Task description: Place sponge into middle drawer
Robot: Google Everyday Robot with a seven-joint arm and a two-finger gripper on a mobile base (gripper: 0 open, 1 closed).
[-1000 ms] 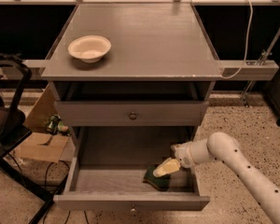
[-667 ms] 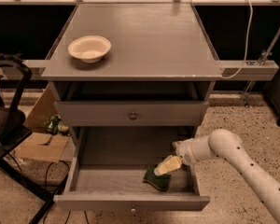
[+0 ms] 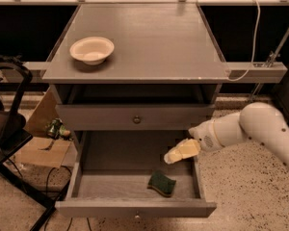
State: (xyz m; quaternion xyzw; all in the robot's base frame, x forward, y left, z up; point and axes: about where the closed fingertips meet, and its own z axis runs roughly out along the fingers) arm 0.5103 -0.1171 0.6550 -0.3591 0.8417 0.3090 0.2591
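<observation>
In the open middle drawer, near the front right corner of its floor, the sponge lies flat with its dark green face up. The gripper hangs above and just behind the sponge, toward the drawer's right edge. It is apart from the sponge and holds nothing; how far open it is cannot be told. Handling, as judged: the sponge is light, soft and compressible, not fragile, and its rough face resists slipping. If a regrasp is needed, take it across the narrow width, mid-length, with light pressure.
</observation>
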